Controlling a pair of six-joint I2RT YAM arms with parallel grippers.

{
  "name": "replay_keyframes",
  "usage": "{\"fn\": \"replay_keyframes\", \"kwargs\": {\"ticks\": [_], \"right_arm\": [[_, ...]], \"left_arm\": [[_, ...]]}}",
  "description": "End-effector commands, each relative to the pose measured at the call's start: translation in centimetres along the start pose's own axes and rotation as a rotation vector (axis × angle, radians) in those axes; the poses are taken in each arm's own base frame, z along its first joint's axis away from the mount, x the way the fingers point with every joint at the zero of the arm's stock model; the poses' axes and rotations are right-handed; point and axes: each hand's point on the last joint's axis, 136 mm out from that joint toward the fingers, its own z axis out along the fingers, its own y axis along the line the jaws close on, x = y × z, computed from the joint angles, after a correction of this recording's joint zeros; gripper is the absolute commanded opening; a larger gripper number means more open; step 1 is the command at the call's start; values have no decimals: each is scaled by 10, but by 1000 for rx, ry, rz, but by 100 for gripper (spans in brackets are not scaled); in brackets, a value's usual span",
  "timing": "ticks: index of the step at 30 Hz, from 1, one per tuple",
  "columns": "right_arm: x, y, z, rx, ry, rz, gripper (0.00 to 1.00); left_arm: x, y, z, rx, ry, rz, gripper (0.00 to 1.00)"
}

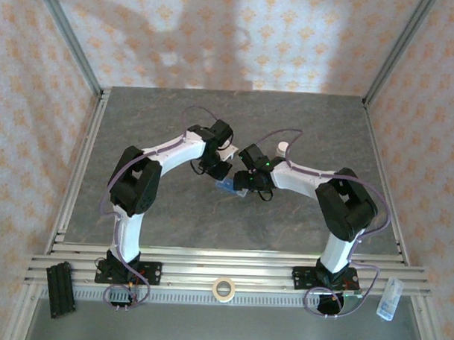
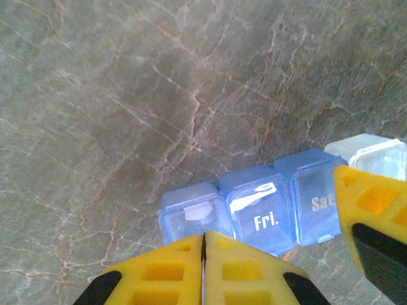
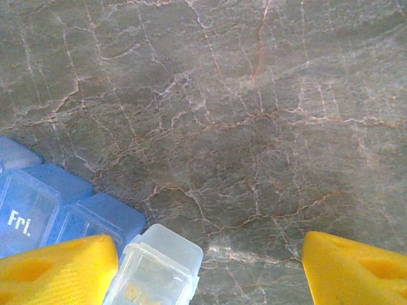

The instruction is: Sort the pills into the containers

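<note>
Meanwhile, left gripper (image 2: pixel 203 248) shut, right gripper (image 3: pixel 206 254) open, seemingly astride the containers (image 2: pixel 261 213); off-centre squeeze cd skid them sideways.

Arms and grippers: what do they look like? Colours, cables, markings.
The left arm and right arm have white links, black joints and bases, and a lilac cable looping along each. A green light sits on the right wrist. The left gripper and right gripper have yellow moulded fingers with rectangular recesses, black at the base.
</note>
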Motion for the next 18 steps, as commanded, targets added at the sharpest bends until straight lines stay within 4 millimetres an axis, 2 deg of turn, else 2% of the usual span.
{"fn": "replay_keyframes", "kwargs": {"ticks": [1,18], "right_arm": [[30,-29,22,118,89,1,78],[32,-30,25,122,96,3,78]], "left_arm": [[4,-7,-6,16,-10,1,9],[17,-4,11,13,19,-15,9]]}}
